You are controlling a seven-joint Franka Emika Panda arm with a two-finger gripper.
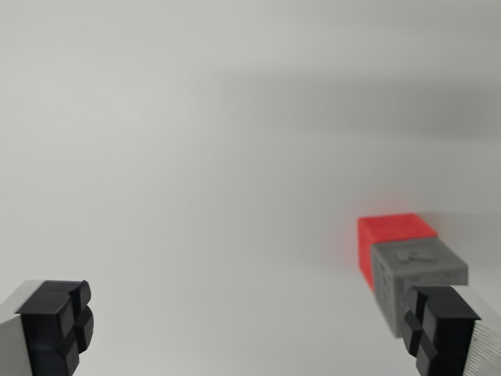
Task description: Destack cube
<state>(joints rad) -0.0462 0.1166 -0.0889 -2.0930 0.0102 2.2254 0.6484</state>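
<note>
Wrist view, slightly blurred. The gripper [250,329] is seen spread wide, nothing held between its black fingertips [55,325], one at 8 o'clock and the other at 4 o'clock of the frame. A grey cube [415,274] is found at 4 o'clock, just beside the fingertip on the wrist view's right and partly hidden by it. A red cube [387,239] is placed touching the grey one, on its far side towards 3 o'clock. Whether one sits on the other cannot be told. Both are set against a plain white bench [196,157].
</note>
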